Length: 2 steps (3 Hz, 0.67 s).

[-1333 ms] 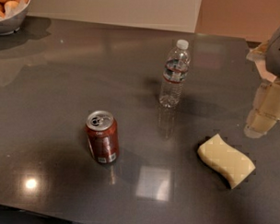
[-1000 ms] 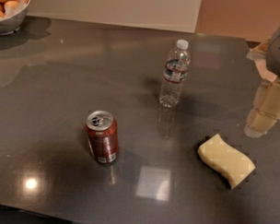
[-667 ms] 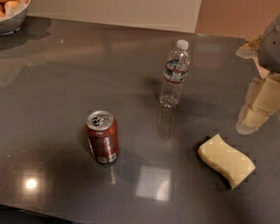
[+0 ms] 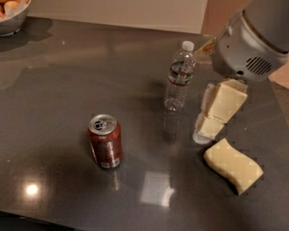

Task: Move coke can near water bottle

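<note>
The coke can (image 4: 105,141), dark red with a silver top and pull tab, stands upright on the dark table (image 4: 64,86) at front left of centre. The water bottle (image 4: 179,76), clear with a white cap and a red-and-white label band, stands upright behind it and to the right. My gripper (image 4: 207,120), with cream-coloured fingers, hangs from the grey arm (image 4: 254,35) at the right, just right of the bottle and well away from the can. It holds nothing.
A pale yellow sponge (image 4: 233,164) lies on the table at the right, just below the gripper. A bowl of round orange-brown fruit (image 4: 10,5) stands at the far left corner. The table's front edge runs along the bottom.
The arm has swung in from the right edge toward the middle. The gripper now hangs close beside the water bottle. The can, bottle and sponge have not moved.
</note>
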{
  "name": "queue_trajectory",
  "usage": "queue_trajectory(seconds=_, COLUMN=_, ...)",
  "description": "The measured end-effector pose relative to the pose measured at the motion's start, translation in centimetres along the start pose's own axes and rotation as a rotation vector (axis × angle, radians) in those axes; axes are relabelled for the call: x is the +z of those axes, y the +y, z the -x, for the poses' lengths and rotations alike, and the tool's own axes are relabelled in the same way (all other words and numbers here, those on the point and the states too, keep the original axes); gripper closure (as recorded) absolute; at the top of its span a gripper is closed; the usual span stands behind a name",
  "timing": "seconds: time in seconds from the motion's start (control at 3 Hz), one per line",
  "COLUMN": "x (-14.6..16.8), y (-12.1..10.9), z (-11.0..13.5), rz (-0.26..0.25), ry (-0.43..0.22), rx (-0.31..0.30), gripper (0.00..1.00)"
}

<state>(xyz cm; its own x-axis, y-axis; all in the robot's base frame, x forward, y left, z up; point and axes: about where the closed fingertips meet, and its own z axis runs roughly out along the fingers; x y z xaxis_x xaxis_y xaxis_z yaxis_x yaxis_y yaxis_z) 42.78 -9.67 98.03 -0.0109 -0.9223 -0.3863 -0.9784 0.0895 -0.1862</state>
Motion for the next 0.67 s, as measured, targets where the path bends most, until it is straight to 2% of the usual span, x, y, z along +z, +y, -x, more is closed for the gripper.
queue_trajectory(seconds=0.33, x=2.4, y=2.2, z=3.6, rz=0.043, ry=-0.038, rx=-0.063, gripper=0.0)
queue_trajectory(seconds=0.67, x=5.1, y=3.9, z=6.2, rz=0.058, ry=-0.049, rx=-0.092, gripper=0.0)
